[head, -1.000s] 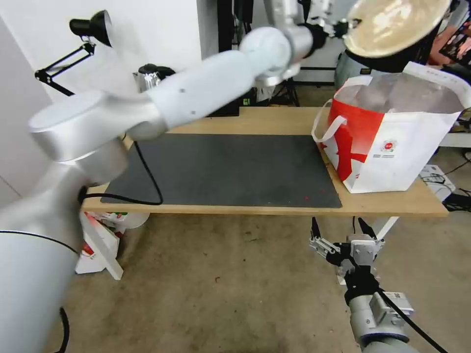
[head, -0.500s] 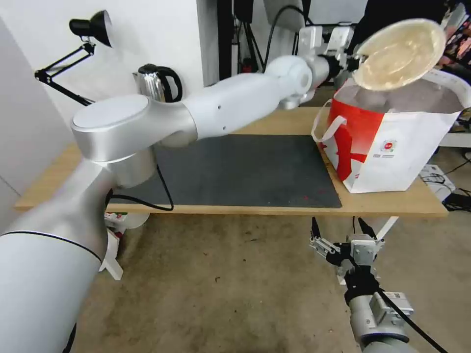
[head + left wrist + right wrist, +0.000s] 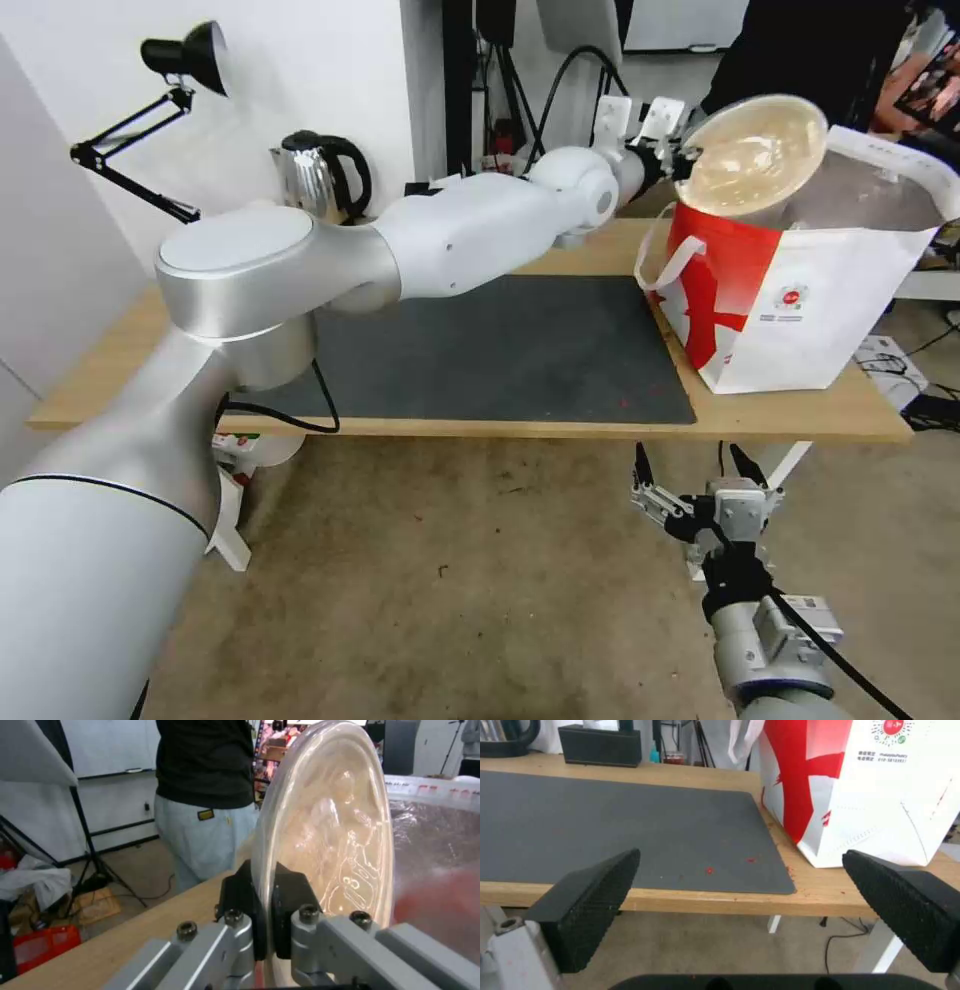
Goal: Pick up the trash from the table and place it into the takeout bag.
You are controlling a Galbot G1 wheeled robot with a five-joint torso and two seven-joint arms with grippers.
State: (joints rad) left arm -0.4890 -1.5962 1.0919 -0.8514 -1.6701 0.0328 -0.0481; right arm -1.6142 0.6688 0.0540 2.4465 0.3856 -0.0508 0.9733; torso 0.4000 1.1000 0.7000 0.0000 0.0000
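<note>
Risk: beige bowl (image 3: 752, 155) could catch takeout bag (image 3: 800, 290) rim and slip | our left end effector (image 3: 264, 915) pinches bowl edge above bag | right end effector (image 3: 740, 907) open, idle below worktop (image 3: 560, 425)

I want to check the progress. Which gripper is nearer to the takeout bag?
Left. The left gripper is at the takeout bag's open top, shut on the shallow beige bowl. The right gripper hangs open below the table's front edge.
</note>
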